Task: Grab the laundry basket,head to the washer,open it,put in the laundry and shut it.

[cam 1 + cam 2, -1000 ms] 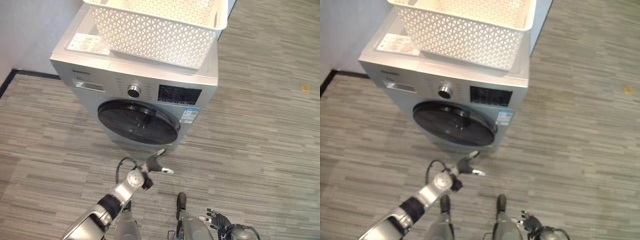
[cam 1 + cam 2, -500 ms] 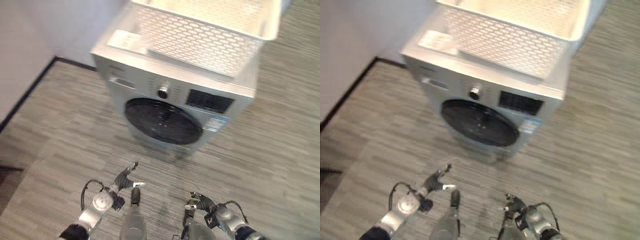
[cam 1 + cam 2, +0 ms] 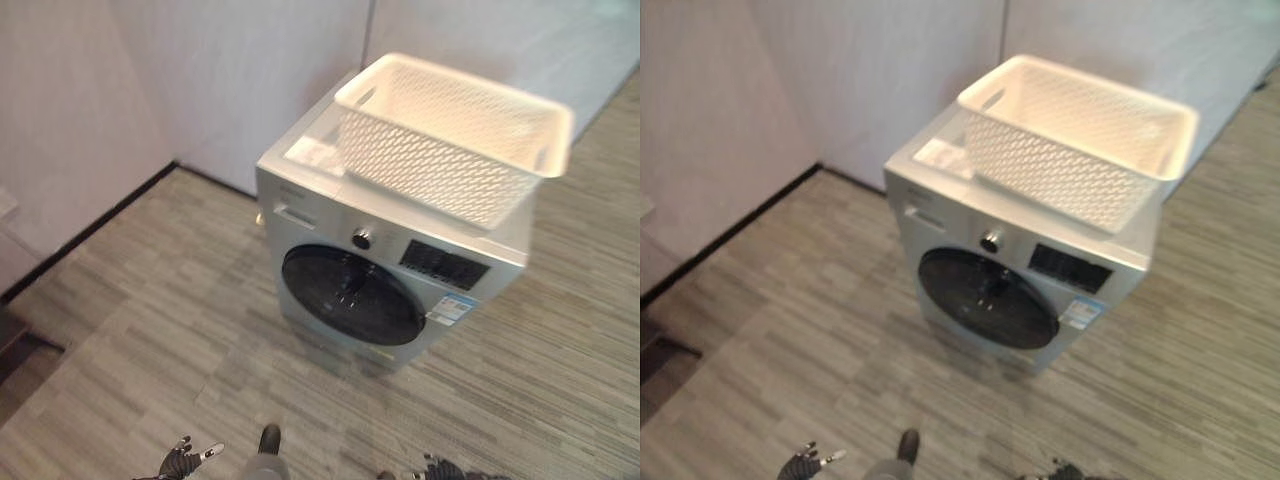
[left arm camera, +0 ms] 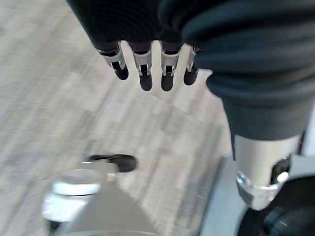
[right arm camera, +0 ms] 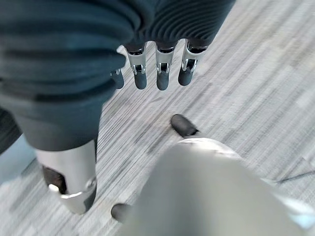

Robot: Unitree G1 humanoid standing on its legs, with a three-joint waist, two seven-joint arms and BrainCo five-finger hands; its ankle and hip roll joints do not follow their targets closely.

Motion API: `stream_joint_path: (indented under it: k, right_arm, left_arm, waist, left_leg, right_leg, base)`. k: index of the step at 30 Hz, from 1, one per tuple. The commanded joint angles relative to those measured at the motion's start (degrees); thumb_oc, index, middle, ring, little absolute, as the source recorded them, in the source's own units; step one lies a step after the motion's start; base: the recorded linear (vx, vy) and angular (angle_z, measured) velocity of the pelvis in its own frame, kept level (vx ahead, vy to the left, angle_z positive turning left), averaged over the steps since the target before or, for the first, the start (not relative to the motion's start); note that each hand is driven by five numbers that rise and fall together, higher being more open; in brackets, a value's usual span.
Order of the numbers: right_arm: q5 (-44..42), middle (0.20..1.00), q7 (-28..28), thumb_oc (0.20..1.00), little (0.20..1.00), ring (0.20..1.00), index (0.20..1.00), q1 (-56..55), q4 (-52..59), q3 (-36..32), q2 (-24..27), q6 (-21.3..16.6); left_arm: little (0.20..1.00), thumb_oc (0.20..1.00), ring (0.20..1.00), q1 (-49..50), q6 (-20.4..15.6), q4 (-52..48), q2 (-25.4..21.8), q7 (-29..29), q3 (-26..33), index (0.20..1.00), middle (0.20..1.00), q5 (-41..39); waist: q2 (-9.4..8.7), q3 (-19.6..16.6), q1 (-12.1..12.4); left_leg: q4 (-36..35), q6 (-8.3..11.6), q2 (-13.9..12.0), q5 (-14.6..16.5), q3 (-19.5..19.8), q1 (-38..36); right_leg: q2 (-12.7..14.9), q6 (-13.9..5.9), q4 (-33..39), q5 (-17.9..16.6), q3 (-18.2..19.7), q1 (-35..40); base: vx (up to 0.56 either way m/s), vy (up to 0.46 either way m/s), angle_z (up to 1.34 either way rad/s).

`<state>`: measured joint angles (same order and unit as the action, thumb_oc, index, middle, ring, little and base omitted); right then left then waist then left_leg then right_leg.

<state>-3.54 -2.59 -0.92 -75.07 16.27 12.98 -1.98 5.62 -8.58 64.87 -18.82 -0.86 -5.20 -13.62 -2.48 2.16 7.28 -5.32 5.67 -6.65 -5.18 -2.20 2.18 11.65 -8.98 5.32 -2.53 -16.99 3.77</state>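
The white laundry basket (image 3: 455, 140) sits on top of the silver washer (image 3: 385, 275), toward its right rear corner; the round dark door (image 3: 350, 308) is closed; the left hand (image 4: 142, 66) and right hand (image 5: 157, 66) hang low over the floor (image 3: 150, 330) — fingers straight, holding nothing.

Silver dark-tipped robot hand (image 4: 147, 64), dark ribbed cover.
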Motion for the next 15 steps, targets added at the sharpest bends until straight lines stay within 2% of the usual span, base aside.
stream_joint_path:
  k: [1, 5, 7, 12, 15]
  right_arm:
    - [1.0, 1.000, 1.8, 1.000, 1.000, 1.000, 1.000, 2.0, -2.4, -1.2, 0.1, 0.9]
    - [3.7, 1.000, 3.4, 1.000, 1.000, 1.000, 1.000, 0.9, -5.2, -1.9, -0.7, 1.9]
    - [6.1, 1.000, 3.7, 1.000, 1.000, 1.000, 1.000, -0.2, -5.5, -1.3, -0.8, 2.4]
    - [6.8, 1.000, 3.9, 1.000, 1.000, 1.000, 1.000, -0.5, -6.3, -1.4, -0.7, 2.9]
    - [6.7, 1.000, 3.9, 1.000, 1.000, 1.000, 1.000, -0.5, -6.0, -1.3, -0.2, 3.0]
  left_arm:
    - [1.000, 1.000, 1.000, -3.4, -1.7, 1.8, 0.3, -0.6, -0.4, 1.000, 1.000, -1.2]
    - [1.000, 1.000, 1.000, -3.5, -1.7, 2.8, 1.8, -1.0, -0.4, 1.000, 1.000, -1.9]
    - [1.000, 1.000, 1.000, -3.6, -1.4, 3.5, 3.4, -0.6, 1.3, 1.000, 1.000, -6.6]
    - [1.000, 1.000, 1.000, -3.9, -1.6, 3.0, 4.6, -0.1, 1.5, 1.000, 1.000, -9.7]
    - [1.000, 1.000, 1.000, -4.1, -0.9, 3.5, 5.5, 1.7, 0.0, 1.000, 1.000, -10.1]
  waist:
    - [-0.13, 0.2, 0.2]
    - [-0.01, -1.3, -1.1]
    - [0.08, -2.0, -2.2]
    - [0.33, -2.3, -3.2]
    - [0.79, -3.2, -4.5]
  left_leg:
    - [2.9, -1.36, -1.7, 3.6, -1.1, 1.6]
    - [2.8, -1.17, -2.0, 4.0, -1.9, -0.2]
    - [2.5, -1.02, -2.2, 4.0, -2.3, -1.2]
    - [2.0, -0.89, -2.6, 3.8, -2.8, -1.9]
    - [1.4, -0.55, -3.0, 3.5, -3.4, -3.0]
  right_leg:
    - [2.6, -1.81, -3.1, 3.1, 0.4, -0.5]
    - [2.7, -1.80, -3.1, 3.2, 1.3, 0.4]
    - [2.4, -1.70, -3.1, 3.3, 1.9, 0.7]
    - [2.1, -1.53, -3.2, 3.4, 2.5, 0.8]
    - [1.6, -1.40, -2.8, 3.3, 3.1, 1.3]
  base:
    - [-0.01, 0.001, -0.44]
    - [0.01, -0.003, -0.24]
    - [0.01, -0.015, -0.22]
    - [-0.01, -0.012, -0.08]
    - [-0.01, -0.033, -0.13]
